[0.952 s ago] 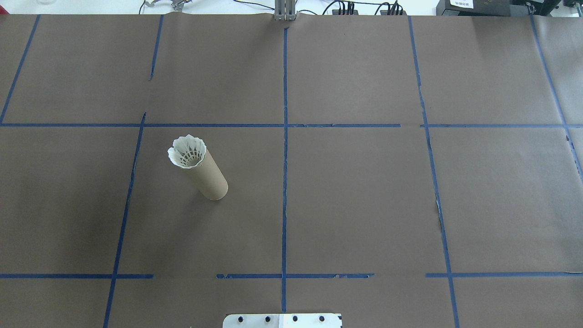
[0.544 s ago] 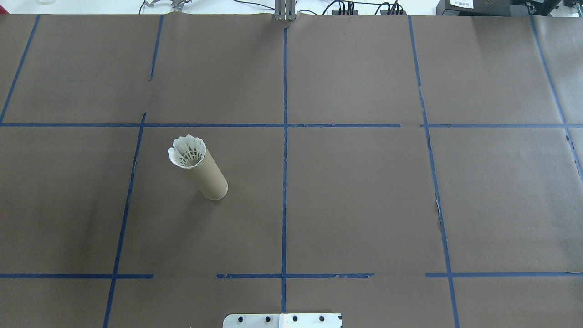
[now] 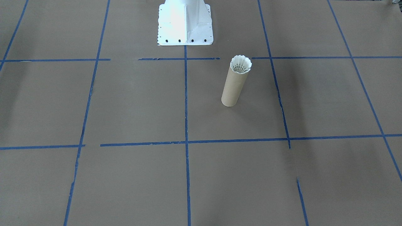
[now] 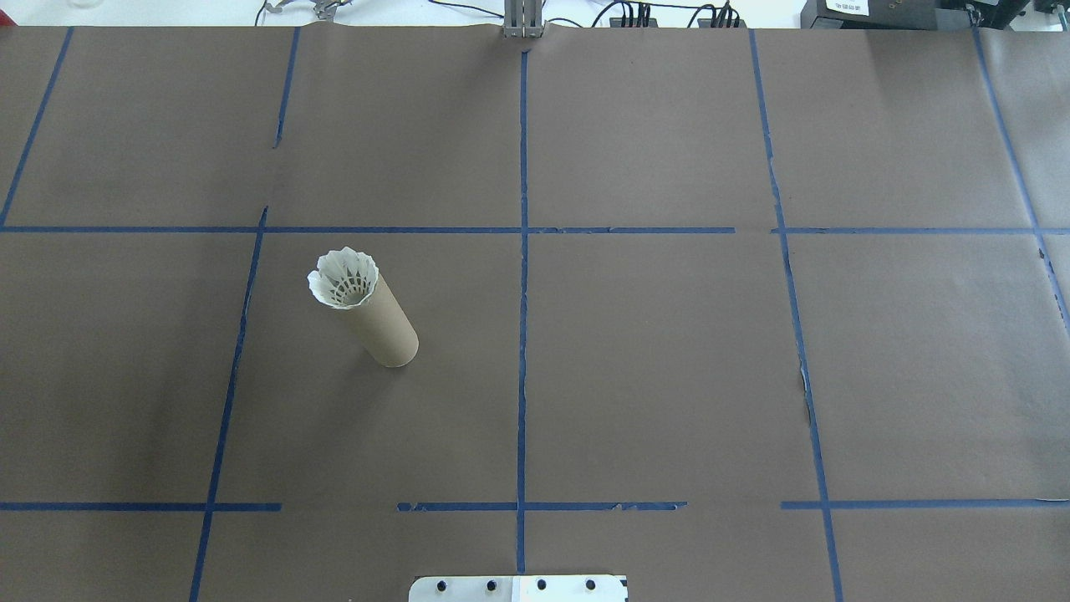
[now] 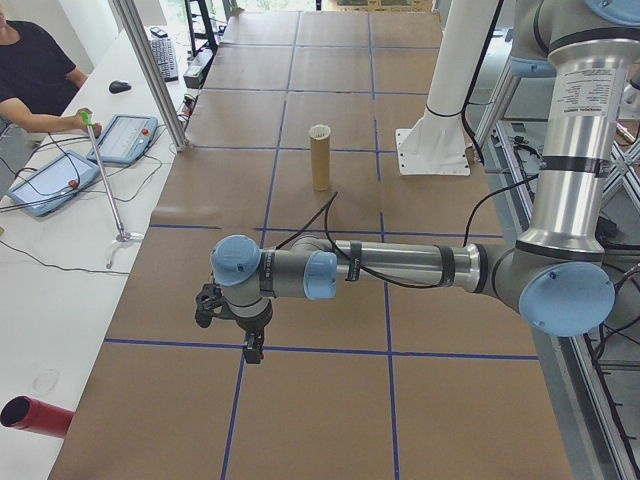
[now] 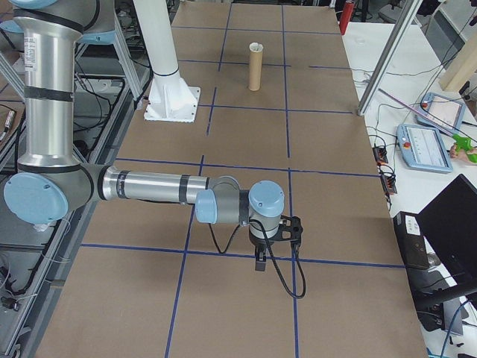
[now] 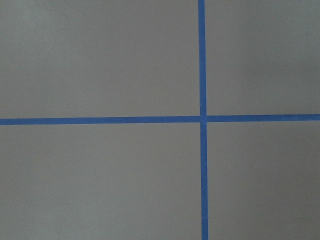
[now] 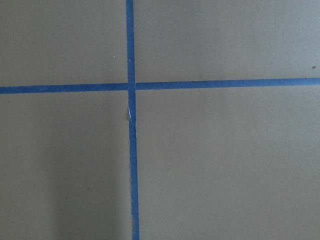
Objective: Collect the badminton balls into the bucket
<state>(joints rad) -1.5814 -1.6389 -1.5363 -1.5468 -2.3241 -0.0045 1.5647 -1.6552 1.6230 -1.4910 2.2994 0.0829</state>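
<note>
Shuttlecock [image 4: 343,278] sits in the tube [image 4: 384,324] top.
Left gripper [image 5: 252,352] and right gripper [image 6: 260,262] both well away from it; can't tell their openings.

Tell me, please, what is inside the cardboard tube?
A white shuttlecock sits in the top of the tube, its feather skirt flaring above the rim. Its cork tip and anything deeper are hidden by the tube wall.

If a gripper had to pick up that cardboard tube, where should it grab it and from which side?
Probably the bare mid-wall of the cardboard tube, approached level from the side with the jaws spanning its round body. It stands upright, and the shuttlecock fills its top opening, so a grip from above would likely crush the feathers.
</note>
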